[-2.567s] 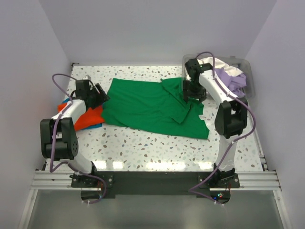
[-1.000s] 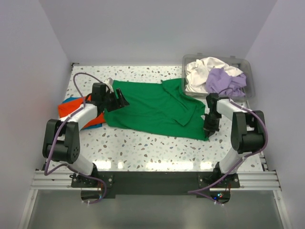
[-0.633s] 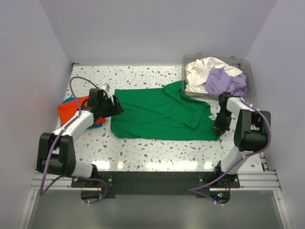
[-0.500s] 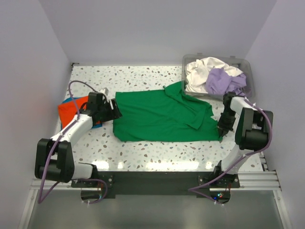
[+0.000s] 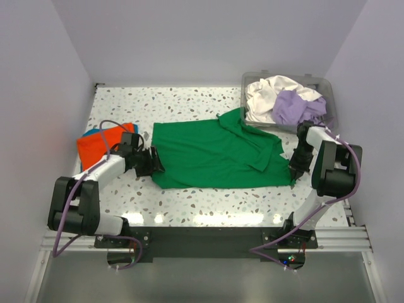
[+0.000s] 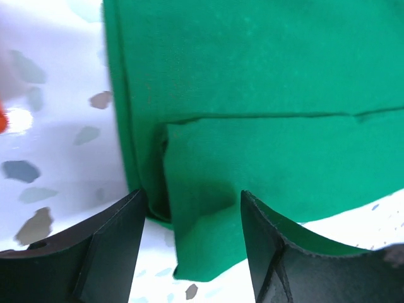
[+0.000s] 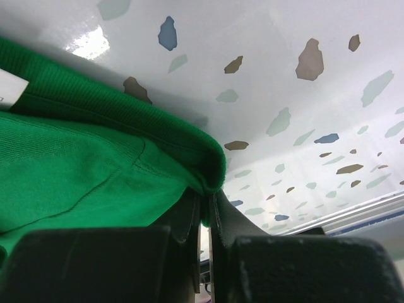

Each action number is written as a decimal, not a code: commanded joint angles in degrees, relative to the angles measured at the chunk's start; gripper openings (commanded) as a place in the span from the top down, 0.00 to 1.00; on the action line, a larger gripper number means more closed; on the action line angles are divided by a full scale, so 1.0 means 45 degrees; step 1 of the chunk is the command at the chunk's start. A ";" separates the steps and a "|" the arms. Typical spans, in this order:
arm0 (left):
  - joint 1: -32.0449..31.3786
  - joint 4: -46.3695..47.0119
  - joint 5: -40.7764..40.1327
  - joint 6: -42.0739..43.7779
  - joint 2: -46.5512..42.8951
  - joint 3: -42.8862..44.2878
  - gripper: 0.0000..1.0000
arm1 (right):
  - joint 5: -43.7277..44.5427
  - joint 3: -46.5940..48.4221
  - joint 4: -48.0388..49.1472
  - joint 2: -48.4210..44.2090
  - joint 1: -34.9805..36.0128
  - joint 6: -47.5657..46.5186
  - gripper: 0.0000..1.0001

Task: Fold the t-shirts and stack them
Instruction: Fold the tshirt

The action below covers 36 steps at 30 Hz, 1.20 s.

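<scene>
Green t-shirt (image 5: 214, 154) lies spread at worktop (image 5: 189, 101) centre. Right end effector (image 5: 294, 169) clamps its 3 o'clock edge. Left end effector (image 5: 153, 163), open, straddles the 9 o'clock edge. Risk: grabbing one layer skews the fold.

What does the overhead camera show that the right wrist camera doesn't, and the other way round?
Only overhead: the bin holding a white shirt and a lavender shirt, the orange shirt, and the left tool at the green shirt's left edge. Only the right wrist: the right tool seen close, pinched shut on the green shirt's thick edge, and a white label. Both: the green shirt on the speckled table.
</scene>
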 commanded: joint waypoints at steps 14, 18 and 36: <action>-0.0090 0.0358 0.3913 0.0191 0.0585 0.0476 0.63 | 0.0298 0.0272 -0.0316 -0.0189 0.0024 -0.0243 1.00; -0.0090 0.0625 0.4262 0.0133 0.0096 0.0342 0.57 | 0.0317 0.0194 -0.0296 -0.0327 0.0004 -0.0243 1.00; -0.0090 0.2110 0.5605 0.1303 0.2615 0.1552 0.74 | 0.0180 0.0096 -0.0238 -0.0483 0.0024 -0.0301 1.00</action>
